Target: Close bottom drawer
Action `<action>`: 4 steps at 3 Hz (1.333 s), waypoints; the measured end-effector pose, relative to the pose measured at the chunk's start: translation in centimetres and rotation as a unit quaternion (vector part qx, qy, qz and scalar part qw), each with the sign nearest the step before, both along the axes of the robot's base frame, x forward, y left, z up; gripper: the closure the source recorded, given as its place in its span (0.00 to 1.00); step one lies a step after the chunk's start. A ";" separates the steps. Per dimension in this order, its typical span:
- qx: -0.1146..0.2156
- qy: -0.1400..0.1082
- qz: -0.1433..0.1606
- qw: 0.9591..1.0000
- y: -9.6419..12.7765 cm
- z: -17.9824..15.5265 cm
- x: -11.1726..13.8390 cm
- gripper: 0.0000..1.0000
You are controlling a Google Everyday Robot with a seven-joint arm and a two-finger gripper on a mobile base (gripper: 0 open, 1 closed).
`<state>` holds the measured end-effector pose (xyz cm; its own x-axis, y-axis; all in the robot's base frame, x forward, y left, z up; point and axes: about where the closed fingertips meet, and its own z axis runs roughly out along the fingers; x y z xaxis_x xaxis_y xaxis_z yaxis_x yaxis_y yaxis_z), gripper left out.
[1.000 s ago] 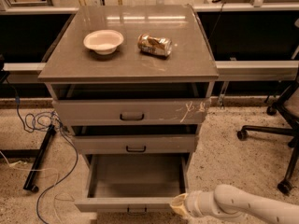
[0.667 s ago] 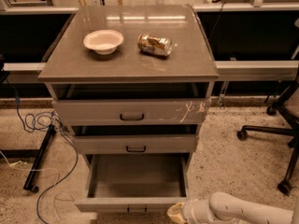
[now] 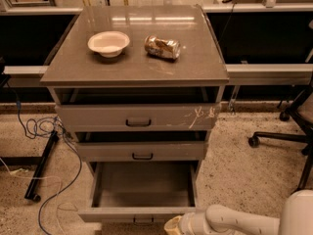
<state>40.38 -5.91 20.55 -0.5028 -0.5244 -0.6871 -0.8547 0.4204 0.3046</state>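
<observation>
Nearest of all, at the foot of the cabinet (image 3: 191,68), the gripper (image 3: 173,225) sits just beside the front panel of the bottom drawer (image 3: 143,190), a little to the right of its small dark handle (image 3: 142,220). The white arm (image 3: 230,220) runs away from it to the cabinet's lower right. Whether the gripper is wide or narrow cannot be told from here, and it does not appear to be holding anything. The bottom drawer is the lowest of the cabinet's three and stands pulled far out, its deep grey box bare inside, so the job looks barely begun. The gripper seems placed to push, and what is left is to drive the front panel straight back until it sits flush under the middle drawer (image 3: 142,151). That middle drawer and the top drawer (image 3: 122,116) above it, which has white scratches near its right end, both stand out a little from the cabinet frame. On the cabinet's grey top a pale bowl (image 3: 108,43) rests to the left and a dented can (image 3: 162,47) lies on its side just to its right, the two apart. The speckled floor (image 3: 244,151) spreads around the cabinet, with loose cables (image 3: 43,127) to its left and an office chair (image 3: 293,126) to its right. Behind the cabinet a pale rail (image 3: 269,73) crosses in front of dark panels.
</observation>
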 end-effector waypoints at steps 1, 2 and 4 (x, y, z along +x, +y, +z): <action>0.001 0.001 0.001 1.000 0.3 -0.3 -0.1 0.82; 0.001 0.001 0.001 1.000 0.3 -0.3 -0.1 0.59; 0.006 -0.001 -0.007 1.000 0.4 -0.6 0.8 0.13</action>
<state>41.17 -5.52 19.99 -0.5091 -0.5099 -0.6934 -0.8492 0.4286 0.3083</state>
